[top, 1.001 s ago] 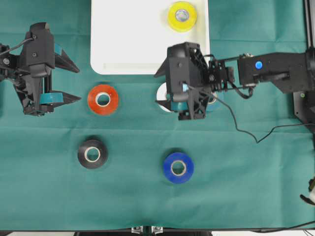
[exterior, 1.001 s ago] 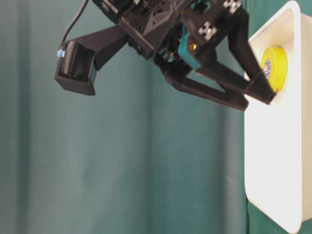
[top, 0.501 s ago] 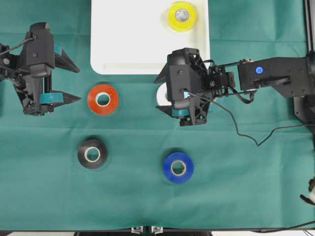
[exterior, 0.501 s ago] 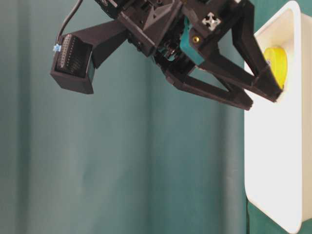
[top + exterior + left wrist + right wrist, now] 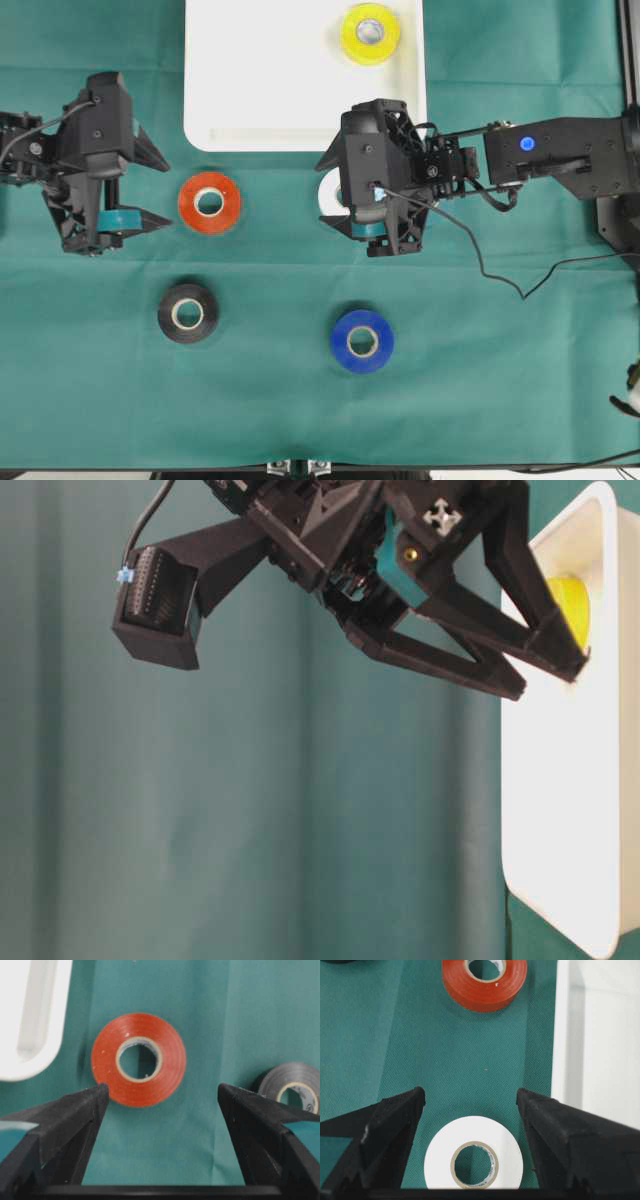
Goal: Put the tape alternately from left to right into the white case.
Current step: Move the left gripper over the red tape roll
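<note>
Right gripper point(image 5: 470, 1102), jaws spread and empty, straddles a flat white tape roll point(image 5: 473, 1152): light, rigid, smooth; best pinched across its outer rim.

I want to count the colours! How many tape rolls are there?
6: yellow roll in the white case; orange roll, black roll, blue roll on the cloth; white roll and light-blue roll under the right arm.

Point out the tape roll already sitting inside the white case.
The yellow tape roll, at the white case's far right end; the red, white, black, blue and light-blue rolls all lie on the green cloth.
</note>
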Controlling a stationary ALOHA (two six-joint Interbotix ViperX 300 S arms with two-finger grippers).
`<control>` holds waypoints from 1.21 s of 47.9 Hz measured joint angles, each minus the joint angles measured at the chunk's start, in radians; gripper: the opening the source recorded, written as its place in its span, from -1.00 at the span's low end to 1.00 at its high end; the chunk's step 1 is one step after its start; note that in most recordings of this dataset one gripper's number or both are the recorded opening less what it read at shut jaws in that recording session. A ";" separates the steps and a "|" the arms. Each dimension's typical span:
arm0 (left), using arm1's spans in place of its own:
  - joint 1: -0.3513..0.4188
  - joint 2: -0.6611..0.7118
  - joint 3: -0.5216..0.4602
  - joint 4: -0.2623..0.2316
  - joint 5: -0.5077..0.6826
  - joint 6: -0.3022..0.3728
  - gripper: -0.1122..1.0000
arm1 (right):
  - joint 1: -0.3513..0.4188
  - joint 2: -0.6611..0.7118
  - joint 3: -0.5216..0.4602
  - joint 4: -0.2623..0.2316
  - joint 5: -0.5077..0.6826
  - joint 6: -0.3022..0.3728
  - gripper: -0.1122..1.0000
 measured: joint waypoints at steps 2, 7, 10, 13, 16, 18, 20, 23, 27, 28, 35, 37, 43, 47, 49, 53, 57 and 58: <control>-0.003 0.014 -0.005 0.000 -0.006 -0.008 0.11 | 0.000 0.000 0.002 0.000 -0.002 0.000 0.64; -0.015 0.046 -0.012 -0.002 -0.020 -0.014 0.11 | 0.002 0.000 0.002 0.000 0.000 0.000 0.64; -0.020 0.072 -0.021 -0.002 -0.028 -0.012 0.11 | 0.000 0.000 0.002 0.000 -0.002 0.000 0.64; -0.023 0.092 -0.031 -0.002 -0.031 -0.017 0.11 | 0.000 0.000 0.003 0.000 -0.002 0.000 0.64; -0.023 0.115 -0.043 -0.002 -0.034 -0.015 0.12 | 0.000 0.000 0.006 0.000 -0.002 0.000 0.64; -0.023 0.130 -0.049 -0.002 -0.035 -0.014 0.12 | 0.000 -0.002 0.008 0.000 -0.002 0.000 0.64; -0.023 0.143 -0.057 -0.002 -0.037 -0.011 0.12 | 0.000 0.000 0.009 0.000 0.000 0.000 0.64; -0.023 0.172 -0.066 0.000 -0.037 -0.009 0.12 | 0.000 0.000 0.011 0.000 -0.002 0.000 0.64; -0.025 0.198 -0.075 -0.002 -0.037 -0.011 0.12 | 0.000 0.000 0.014 0.000 -0.002 0.000 0.64; -0.025 0.204 -0.078 0.000 -0.037 -0.011 0.12 | 0.000 0.000 0.015 0.000 0.000 0.000 0.64; -0.025 0.235 -0.089 -0.002 -0.035 -0.011 0.12 | 0.000 0.000 0.017 0.000 0.000 0.000 0.64; -0.025 0.242 -0.094 0.000 -0.035 -0.008 0.11 | 0.000 0.000 0.017 -0.002 -0.002 0.000 0.64; -0.025 0.258 -0.100 0.000 -0.035 -0.008 0.11 | 0.000 0.000 0.017 0.000 -0.002 0.000 0.64; -0.025 0.270 -0.103 0.000 -0.035 -0.008 0.12 | 0.000 0.000 0.017 0.000 -0.002 0.000 0.64; -0.025 0.275 -0.103 0.000 -0.035 -0.009 0.11 | 0.000 0.000 0.017 0.000 0.000 0.000 0.64; -0.026 0.278 -0.104 0.000 -0.035 -0.009 0.12 | 0.002 0.000 0.017 -0.002 0.000 0.000 0.64; -0.028 0.278 -0.104 0.000 -0.035 -0.009 0.12 | 0.000 0.000 0.018 0.000 0.000 0.000 0.64; -0.028 0.278 -0.104 0.000 -0.035 -0.009 0.12 | 0.000 0.000 0.018 0.000 0.000 0.000 0.64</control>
